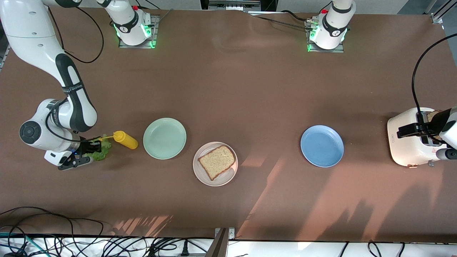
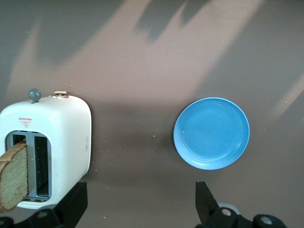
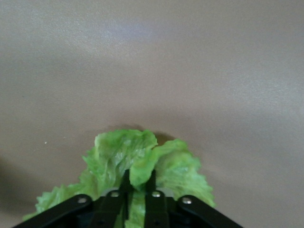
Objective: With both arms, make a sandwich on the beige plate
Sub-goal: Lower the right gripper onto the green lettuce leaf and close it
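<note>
Right hand (image 3: 137, 187) is closing on the lettuce (image 3: 142, 161), low at the right arm's end of the counter (image 1: 250, 89), beside the yellow bottle (image 1: 125, 139). Lift it gently, then lay it flat on the bread (image 1: 217, 161) on the beige plate (image 1: 200, 175). Left hand (image 2: 140, 202) waits, fingers apart, over the toaster (image 2: 61, 142).

the right arm hides part of the lettuce leaf (image 1: 101, 150); the toaster (image 1: 410, 139) is partly covered.

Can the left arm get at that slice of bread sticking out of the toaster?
Probably yes. The left gripper hangs open over the toaster, the bread slice stands up out of its slot, and nothing lies between them.
</note>
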`<action>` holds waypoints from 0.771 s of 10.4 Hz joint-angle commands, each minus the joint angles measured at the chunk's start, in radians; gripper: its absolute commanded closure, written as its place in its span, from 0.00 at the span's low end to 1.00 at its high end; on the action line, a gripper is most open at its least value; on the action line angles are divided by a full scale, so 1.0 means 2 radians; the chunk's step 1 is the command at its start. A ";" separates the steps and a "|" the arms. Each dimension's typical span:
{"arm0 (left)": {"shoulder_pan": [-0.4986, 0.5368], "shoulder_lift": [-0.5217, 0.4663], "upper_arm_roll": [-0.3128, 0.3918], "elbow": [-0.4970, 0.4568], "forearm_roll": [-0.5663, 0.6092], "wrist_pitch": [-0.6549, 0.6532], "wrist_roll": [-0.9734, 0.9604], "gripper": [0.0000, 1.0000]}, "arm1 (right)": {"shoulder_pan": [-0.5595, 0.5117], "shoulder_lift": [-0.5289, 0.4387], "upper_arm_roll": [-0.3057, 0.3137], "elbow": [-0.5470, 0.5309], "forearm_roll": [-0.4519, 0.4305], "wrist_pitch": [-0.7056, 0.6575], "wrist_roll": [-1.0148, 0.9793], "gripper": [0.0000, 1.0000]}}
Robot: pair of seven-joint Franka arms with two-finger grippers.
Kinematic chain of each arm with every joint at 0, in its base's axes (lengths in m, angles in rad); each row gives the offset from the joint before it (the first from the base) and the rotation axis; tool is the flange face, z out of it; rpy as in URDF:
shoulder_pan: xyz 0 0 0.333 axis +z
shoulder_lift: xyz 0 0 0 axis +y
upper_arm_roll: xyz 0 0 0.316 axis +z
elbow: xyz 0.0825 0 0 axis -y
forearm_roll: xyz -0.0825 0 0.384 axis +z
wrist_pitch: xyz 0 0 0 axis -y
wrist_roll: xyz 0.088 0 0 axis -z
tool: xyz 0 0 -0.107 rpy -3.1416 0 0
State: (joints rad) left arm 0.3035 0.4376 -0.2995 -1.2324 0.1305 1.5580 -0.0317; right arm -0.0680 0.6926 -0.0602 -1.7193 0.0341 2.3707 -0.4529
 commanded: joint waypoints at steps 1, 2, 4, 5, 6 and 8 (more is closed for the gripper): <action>-0.049 -0.016 0.058 -0.007 -0.025 -0.002 0.004 0.00 | -0.010 -0.006 0.006 -0.006 0.005 0.003 -0.025 1.00; -0.080 -0.018 0.102 -0.007 -0.053 -0.002 0.005 0.00 | -0.010 -0.019 0.006 -0.007 0.005 -0.012 -0.027 1.00; -0.123 -0.023 0.154 -0.016 -0.074 -0.002 0.007 0.00 | -0.013 -0.057 0.006 -0.006 0.005 -0.066 -0.034 1.00; -0.125 -0.022 0.156 -0.017 -0.074 0.001 0.007 0.00 | -0.013 -0.077 0.006 -0.006 0.005 -0.089 -0.049 1.00; -0.125 -0.025 0.156 -0.027 -0.074 0.004 0.007 0.00 | -0.013 -0.095 0.005 -0.002 0.005 -0.120 -0.057 1.00; -0.119 -0.043 0.153 -0.055 -0.078 0.019 0.007 0.00 | -0.013 -0.126 0.003 0.000 0.004 -0.164 -0.057 1.00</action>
State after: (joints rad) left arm 0.0659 0.4123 -0.0098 -1.2626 0.0113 1.5634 -0.0310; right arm -0.0816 0.4915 -0.0606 -1.7059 0.0341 2.0931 -0.5398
